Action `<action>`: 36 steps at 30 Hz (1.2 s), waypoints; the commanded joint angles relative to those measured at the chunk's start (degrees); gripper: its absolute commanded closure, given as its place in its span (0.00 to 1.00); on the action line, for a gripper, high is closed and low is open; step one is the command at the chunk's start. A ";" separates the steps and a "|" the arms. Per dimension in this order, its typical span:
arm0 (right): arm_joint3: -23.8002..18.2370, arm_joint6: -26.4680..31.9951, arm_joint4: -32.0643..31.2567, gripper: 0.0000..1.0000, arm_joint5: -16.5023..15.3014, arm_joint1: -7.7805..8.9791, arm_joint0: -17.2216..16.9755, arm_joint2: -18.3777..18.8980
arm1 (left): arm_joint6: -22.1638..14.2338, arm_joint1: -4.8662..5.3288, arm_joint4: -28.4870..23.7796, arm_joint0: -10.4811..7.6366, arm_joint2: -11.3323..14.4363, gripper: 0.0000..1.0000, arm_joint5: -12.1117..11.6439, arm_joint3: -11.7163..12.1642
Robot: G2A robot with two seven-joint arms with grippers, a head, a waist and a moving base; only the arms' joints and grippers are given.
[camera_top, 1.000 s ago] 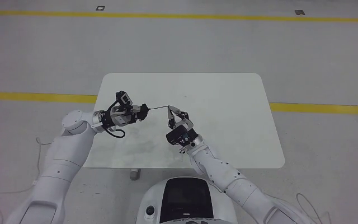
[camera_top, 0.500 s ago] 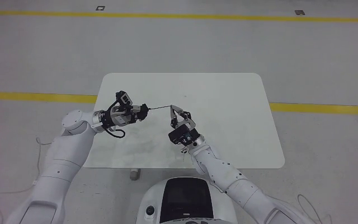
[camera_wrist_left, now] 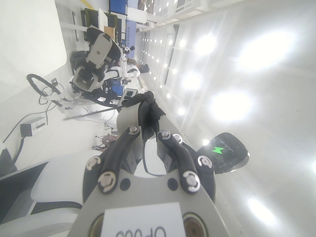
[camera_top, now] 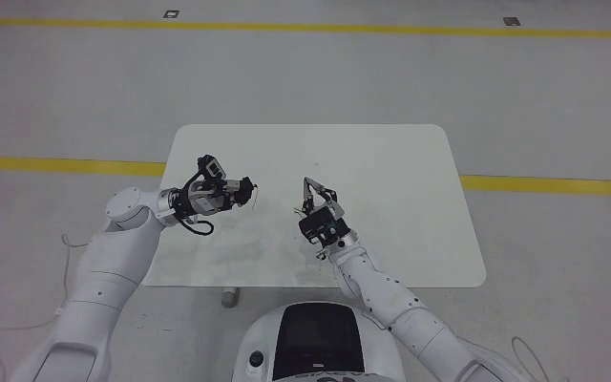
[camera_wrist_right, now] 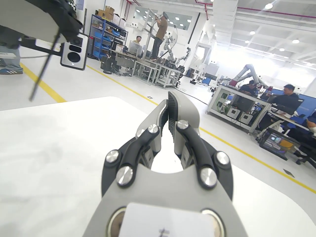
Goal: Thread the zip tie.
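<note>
**Zip tie clamped in left gripper, right gripper shut on nothing**

I'm looking at the left gripper (camera_wrist_left: 145,99) and it's clenched on a thin black plastic zip tie (camera_wrist_left: 88,113), pinched between its dark-covered fingertips. The strap runs dead straight out of that grip, its long axis crossing the fingers sideways rather than carrying on along them. Its free tip points out to the side where the right arm sits. From the right wrist camera, the zip tie (camera_wrist_right: 44,67) slants down and away from the left gripper (camera_wrist_right: 66,23), tip in the air above the white rounded-corner table (camera_wrist_right: 61,136), touching nothing.

The right gripper (camera_wrist_right: 168,107) has its ribbed pads pressed together, empty, well apart from that tip. From above, left gripper (camera_top: 246,188) and right gripper (camera_top: 310,188) face each other over the table (camera_top: 382,153); the strap is just a thin line at the left fingertips there.
</note>
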 commanded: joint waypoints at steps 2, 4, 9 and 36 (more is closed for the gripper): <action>-0.50 0.20 0.96 0.00 -2.69 0.21 -0.16 0.76 | 0.00 0.00 0.00 0.00 0.00 1.00 0.00 0.00; -0.50 0.20 0.96 0.00 -2.69 0.21 -0.16 0.76 | 0.00 0.00 0.00 0.00 0.00 1.00 0.00 0.00; -0.50 0.20 0.96 0.00 -2.69 0.21 -0.16 0.76 | 0.00 0.00 0.00 0.00 0.00 1.00 0.00 0.00; -11.24 4.82 13.62 0.00 -23.50 3.57 -6.08 15.51 | 3.16 4.21 0.51 4.89 0.77 1.00 5.15 -16.02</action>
